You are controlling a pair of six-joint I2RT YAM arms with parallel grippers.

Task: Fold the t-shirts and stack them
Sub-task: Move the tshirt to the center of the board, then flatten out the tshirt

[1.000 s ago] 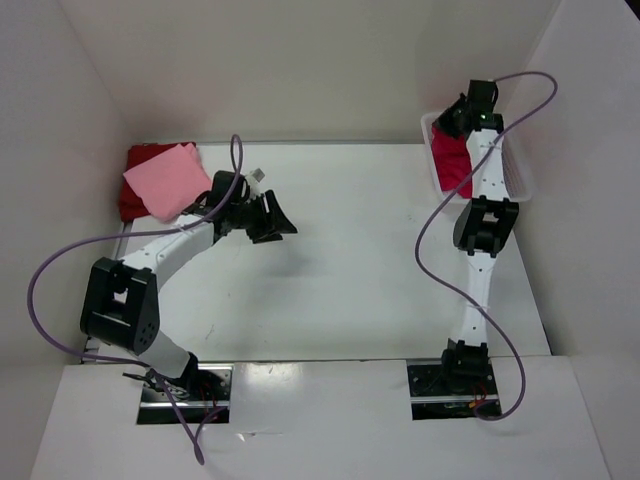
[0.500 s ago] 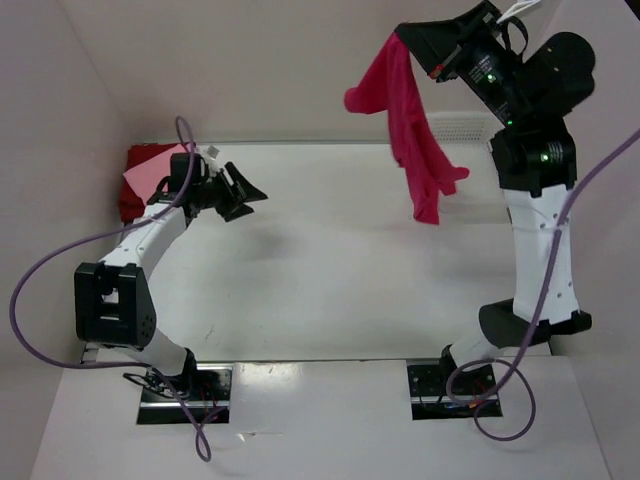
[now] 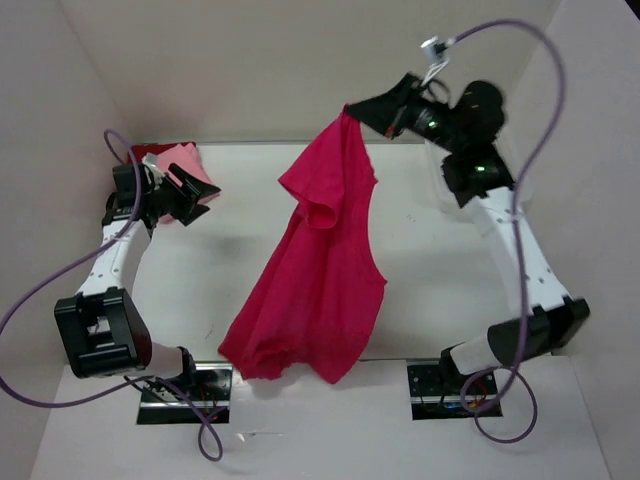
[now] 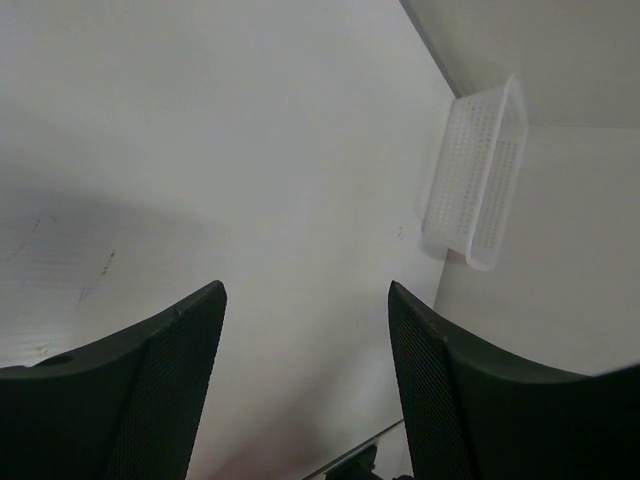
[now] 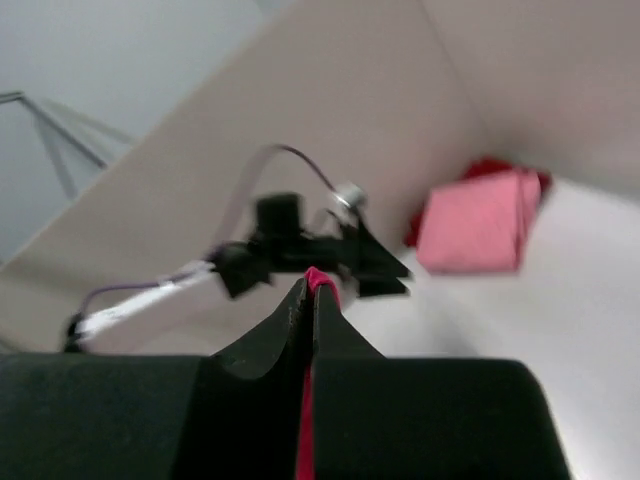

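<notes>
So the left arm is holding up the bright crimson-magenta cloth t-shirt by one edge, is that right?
Not quite: it is the right arm whose jaws are shut on one edge of the bright crimson-magenta cloth t-shirt, holding it up; the top external view shows this.

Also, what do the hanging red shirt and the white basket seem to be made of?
The hanging shirt: soft matte cloth, probably cotton; it drapes in loose folds. The basket: likely rigid white plastic; its walls are a fine lattice of holes.
</notes>
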